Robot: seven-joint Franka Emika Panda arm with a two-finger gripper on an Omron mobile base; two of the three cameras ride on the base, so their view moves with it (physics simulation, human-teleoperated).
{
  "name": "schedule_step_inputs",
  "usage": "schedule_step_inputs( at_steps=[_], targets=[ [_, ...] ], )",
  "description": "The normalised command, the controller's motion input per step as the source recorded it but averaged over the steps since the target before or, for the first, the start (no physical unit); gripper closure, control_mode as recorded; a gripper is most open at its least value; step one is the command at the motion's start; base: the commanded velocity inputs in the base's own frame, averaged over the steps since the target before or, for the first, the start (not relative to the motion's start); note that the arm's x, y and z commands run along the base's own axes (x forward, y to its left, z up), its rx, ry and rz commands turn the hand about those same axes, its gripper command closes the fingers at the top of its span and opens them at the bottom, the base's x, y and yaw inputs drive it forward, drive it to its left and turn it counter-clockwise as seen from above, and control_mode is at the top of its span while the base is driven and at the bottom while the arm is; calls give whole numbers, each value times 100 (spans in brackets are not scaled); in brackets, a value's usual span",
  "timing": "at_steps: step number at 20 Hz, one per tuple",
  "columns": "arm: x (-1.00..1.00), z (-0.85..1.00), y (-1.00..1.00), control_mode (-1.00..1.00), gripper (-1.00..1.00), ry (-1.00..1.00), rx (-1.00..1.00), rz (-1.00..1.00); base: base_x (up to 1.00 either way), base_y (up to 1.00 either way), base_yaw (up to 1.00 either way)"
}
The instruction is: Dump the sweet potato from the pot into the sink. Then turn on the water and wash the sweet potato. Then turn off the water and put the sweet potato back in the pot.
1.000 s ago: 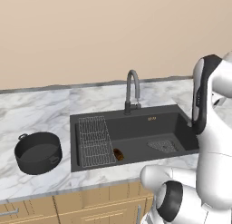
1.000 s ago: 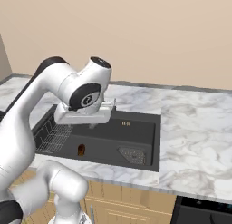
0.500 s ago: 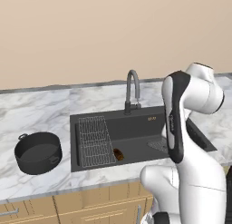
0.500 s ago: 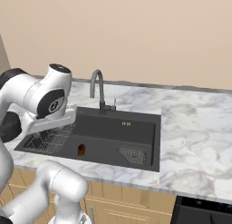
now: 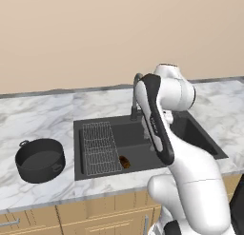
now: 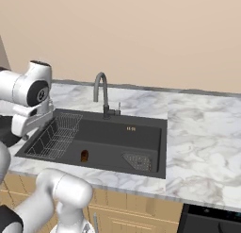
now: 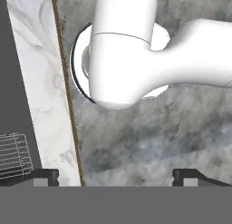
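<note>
The sweet potato [image 5: 125,161] lies on the floor of the sink [image 5: 190,132], just at the 3 o'clock side of the wire rack [image 5: 99,147], in the left base view. The empty pot [image 5: 40,160] stands on the marble worktop [image 5: 38,115], well apart at 9 o'clock from the basin. The faucet [image 6: 101,93] rises behind it. My jaws stand wide apart, holding nothing.

The sweet potato [image 5: 125,161] lies in the sink [image 5: 190,129] beside the wire rack [image 5: 99,147]; the pot [image 5: 40,160] sits left on the counter [image 5: 38,115].
</note>
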Motion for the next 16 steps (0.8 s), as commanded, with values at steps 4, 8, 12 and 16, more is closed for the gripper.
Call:
schedule_step_inputs(
  at_steps=[4, 8, 12, 16],
  targets=[
    [47, -11, 39, -100, -100, 0, -1, 58, 0, 0, 0],
    [50, -24, 11, -100, -100, -6, -1, 55, 0, 0, 0],
    [38, -27, 0, -100, -100, -14, 0, 53, 0, 0, 0],
    [30, -24, 0, -100, -100, -18, 0, 51, 0, 0, 0]
  ],
)
